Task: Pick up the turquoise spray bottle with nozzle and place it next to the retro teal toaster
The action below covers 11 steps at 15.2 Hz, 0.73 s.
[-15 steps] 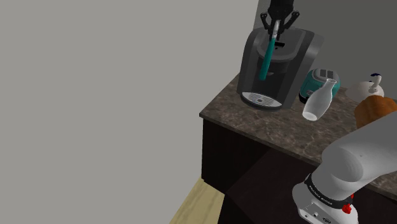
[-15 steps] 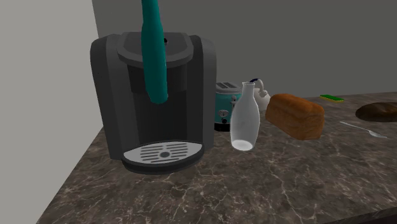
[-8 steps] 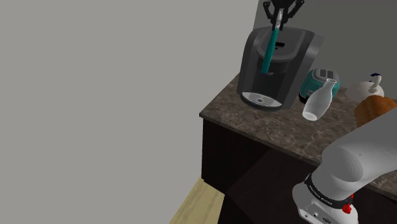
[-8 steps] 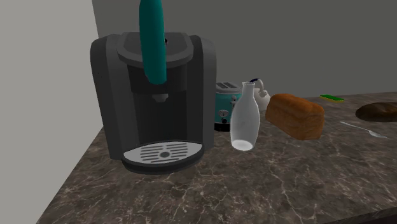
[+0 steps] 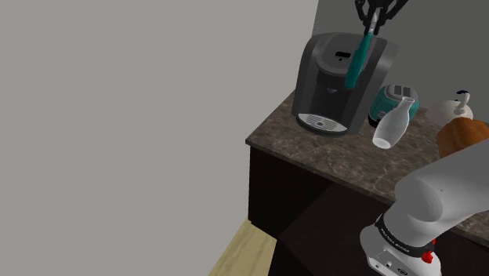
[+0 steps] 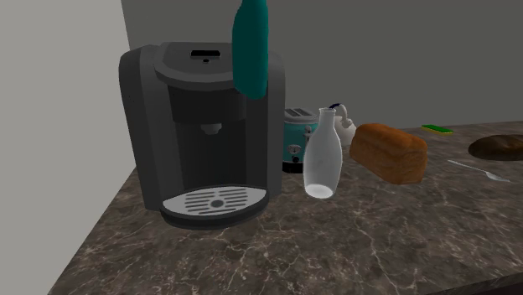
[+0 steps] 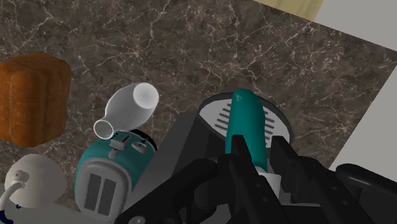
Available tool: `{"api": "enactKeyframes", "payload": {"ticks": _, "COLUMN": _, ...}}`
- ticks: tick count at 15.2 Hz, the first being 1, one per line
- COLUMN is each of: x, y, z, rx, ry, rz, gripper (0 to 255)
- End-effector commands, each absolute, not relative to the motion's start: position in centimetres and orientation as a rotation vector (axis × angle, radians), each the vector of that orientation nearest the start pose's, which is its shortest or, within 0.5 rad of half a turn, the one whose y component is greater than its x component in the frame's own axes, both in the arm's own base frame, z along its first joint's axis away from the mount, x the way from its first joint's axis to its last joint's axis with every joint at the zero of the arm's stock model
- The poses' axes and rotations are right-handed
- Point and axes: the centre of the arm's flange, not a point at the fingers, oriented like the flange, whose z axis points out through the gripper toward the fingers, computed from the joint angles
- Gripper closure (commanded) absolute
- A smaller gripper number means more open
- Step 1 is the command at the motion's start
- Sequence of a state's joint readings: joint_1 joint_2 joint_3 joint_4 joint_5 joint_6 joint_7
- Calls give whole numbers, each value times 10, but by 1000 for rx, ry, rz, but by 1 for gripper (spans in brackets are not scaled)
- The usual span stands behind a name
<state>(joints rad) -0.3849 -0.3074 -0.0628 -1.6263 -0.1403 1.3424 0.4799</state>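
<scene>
Gripper [image 5: 370,26]: black fingers clamped on the upper end of the teal spray bottle [image 5: 358,66], which hangs slanted beneath them, clear of the counter; the wrist view shows the gripper [image 7: 256,160] clasping the spray bottle [image 7: 245,124] from both sides, its nozzle hidden. Spray bottle [image 6: 251,46]: one, in the air over the upper part of the coffee machine [image 6: 189,126], on the side nearer the toaster. Coffee machine [image 5: 331,78]: one, dark grey, upright on the marbled brown countertop [image 5: 329,157]. Toaster [image 5: 393,99]: one, teal, just beside the machine. Glass bottle [image 5: 392,124]: one, clear, standing near the toaster. Bread loaf [image 6: 388,152]: one, brown, beyond the glass bottle. White rounded vessel [image 6: 344,126]: one, behind the loaf. Spoon [image 6: 478,170]: one. Green sponge [image 6: 436,128]: one, well apart from the machine.
</scene>
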Motion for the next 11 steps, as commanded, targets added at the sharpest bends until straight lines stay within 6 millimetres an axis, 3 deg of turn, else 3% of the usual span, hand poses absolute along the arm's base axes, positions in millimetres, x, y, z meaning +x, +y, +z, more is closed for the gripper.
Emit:
{"api": "enactKeyframes", "payload": {"ticks": 1, "x": 360, "y": -226, "z": 728, "rx": -2893, "ry": 1499, "rz": -40, "gripper": 255}}
{"api": "enactKeyframes", "payload": {"ticks": 11, "x": 280, "y": -331, "z": 729, "rx": -2893, "ry": 1499, "rz": -40, "gripper": 255}}
